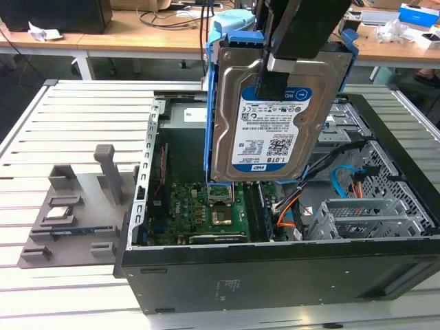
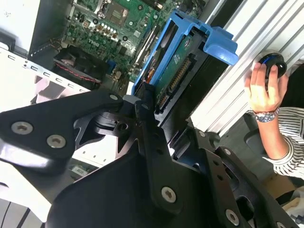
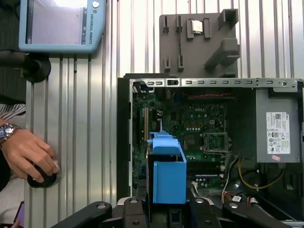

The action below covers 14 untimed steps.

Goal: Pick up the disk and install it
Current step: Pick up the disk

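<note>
The disk (image 1: pixel 268 130) is a silver hard drive with a white, blue-banded label and blue plastic rails. It hangs upright above the open computer case (image 1: pixel 275 275), over the motherboard (image 1: pixel 213 206). My gripper (image 1: pixel 275 75) comes down from above and is shut on the disk's upper part, one black finger lying across the label. In the second wrist view the disk (image 2: pixel 180 71) is edge-on between the black fingers (image 2: pixel 142 102). In the first wrist view its blue rail end (image 3: pixel 167 175) sticks out from the gripper (image 3: pixel 166 211), above the motherboard (image 3: pixel 190 123).
A grey metal drive cage (image 1: pixel 371 213) and cables sit in the case on the exterior view's right. A grey fixture (image 1: pixel 75 206) holding small parts lies outside the case on the slatted table. A person's hand (image 3: pixel 28 156) rests on a black knob. A teach pendant (image 3: pixel 61 23) lies nearby.
</note>
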Each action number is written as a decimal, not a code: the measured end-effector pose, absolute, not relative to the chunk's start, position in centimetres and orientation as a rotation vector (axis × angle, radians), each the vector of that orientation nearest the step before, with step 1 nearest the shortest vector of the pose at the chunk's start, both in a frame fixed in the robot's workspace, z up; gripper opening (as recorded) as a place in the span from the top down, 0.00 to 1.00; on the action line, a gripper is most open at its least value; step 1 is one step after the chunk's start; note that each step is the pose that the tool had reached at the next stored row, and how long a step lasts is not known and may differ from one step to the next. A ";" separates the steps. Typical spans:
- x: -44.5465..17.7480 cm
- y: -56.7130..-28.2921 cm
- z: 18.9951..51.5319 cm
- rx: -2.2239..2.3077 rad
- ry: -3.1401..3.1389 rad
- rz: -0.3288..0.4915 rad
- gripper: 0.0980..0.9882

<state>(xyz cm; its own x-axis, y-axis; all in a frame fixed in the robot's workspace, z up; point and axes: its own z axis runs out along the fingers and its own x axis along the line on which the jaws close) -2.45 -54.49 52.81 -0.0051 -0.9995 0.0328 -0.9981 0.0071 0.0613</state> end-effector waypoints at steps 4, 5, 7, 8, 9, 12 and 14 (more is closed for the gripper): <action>-1.4 -54.5 52.8 2.168 -2.181 -0.031 0.70; -1.3 -54.5 52.8 2.168 -2.181 -0.031 0.70; -0.9 -54.5 52.8 2.168 -2.181 -0.032 0.70; -0.7 -54.5 52.8 2.168 -2.181 -0.031 0.70; -0.6 -54.5 52.8 2.168 -2.181 -0.031 0.70; -0.1 -54.5 52.8 2.168 -2.181 -0.031 0.70; 0.2 -54.5 52.8 2.168 -2.181 -0.032 0.70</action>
